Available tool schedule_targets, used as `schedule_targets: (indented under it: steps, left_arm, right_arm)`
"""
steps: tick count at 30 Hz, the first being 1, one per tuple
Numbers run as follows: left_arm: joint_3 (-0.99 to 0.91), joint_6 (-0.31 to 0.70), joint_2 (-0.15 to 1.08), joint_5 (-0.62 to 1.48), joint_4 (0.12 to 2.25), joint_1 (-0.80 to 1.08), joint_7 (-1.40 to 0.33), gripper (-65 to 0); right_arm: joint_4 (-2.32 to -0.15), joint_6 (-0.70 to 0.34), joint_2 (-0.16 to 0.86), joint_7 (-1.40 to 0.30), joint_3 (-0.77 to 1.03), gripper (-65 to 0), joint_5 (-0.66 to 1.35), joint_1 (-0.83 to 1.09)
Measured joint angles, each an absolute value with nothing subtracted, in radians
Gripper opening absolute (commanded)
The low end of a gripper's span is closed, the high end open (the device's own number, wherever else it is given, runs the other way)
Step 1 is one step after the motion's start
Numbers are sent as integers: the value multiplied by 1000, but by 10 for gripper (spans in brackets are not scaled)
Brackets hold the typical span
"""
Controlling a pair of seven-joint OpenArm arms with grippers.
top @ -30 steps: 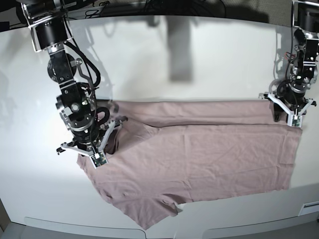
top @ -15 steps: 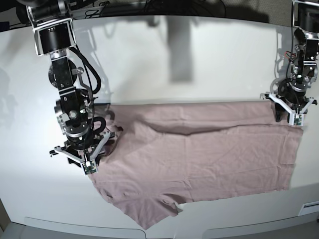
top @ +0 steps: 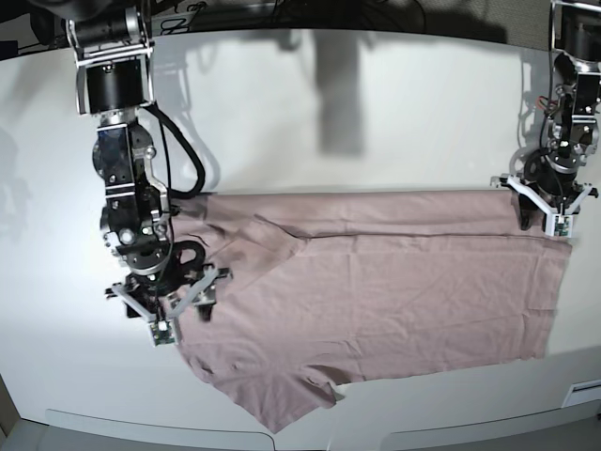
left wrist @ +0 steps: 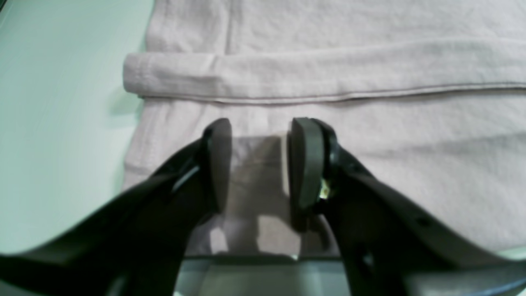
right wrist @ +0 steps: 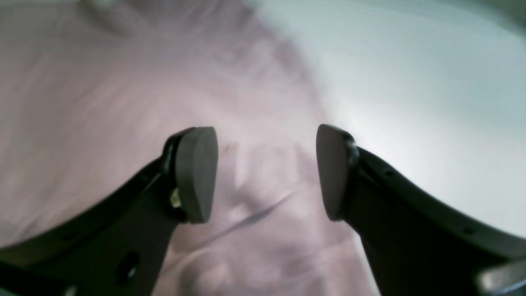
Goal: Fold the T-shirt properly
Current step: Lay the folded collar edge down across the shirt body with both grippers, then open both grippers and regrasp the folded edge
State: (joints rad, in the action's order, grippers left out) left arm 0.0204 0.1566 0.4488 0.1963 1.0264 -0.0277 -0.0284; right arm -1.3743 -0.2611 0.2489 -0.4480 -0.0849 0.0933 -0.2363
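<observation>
The dusty-pink T-shirt [top: 394, 282] lies spread and wrinkled across the white table [top: 329, 113], with a narrow strip folded over along its far edge. My right gripper [top: 178, 318] hovers open over the shirt's left end; in the right wrist view, the right gripper [right wrist: 265, 139] has only blurred cloth [right wrist: 102, 82] below its wide-apart fingers. My left gripper [top: 542, 224] rests at the shirt's far right corner. In the left wrist view, the left gripper [left wrist: 259, 135] stands open on flat cloth just short of the rolled hem [left wrist: 287, 78], pinching nothing.
Bare white tabletop [left wrist: 61, 102] runs beside the hem corner, and more tabletop [right wrist: 411, 82] lies left of the right gripper. A dark shadow [top: 338, 94] falls across the far middle. The shirt's lower sleeve [top: 291, 399] reaches close to the table's front edge.
The right gripper has opened, let go of the shirt's left end, and shifted slightly toward the front. The released cloth has dropped flat. The left arm has not moved.
</observation>
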Motion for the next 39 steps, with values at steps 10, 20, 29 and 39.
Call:
schedule_targets:
  steps: [10, 20, 29, 39]
  left_arm:
    - [20, 154, 449, 237, 1025, -27, -33, -420]
    - [20, 153, 442, 324, 1024, 4, -1, -420]
    - [14, 157, 440, 285, 1032, 45, 24, -420]
    - [12, 158, 441, 289, 1041, 66, 9, -434]
  right_arm:
    - [-1374, -308, 249, -390, -83, -273, 133, -75]
    - [-1372, -303, 249, -356, -39, -273, 109, -10]
    - [-1318, -375, 249, -386, 67, -273, 164, -1]
    - [-1306, -425, 255, -401, 71, -273, 239, 31]
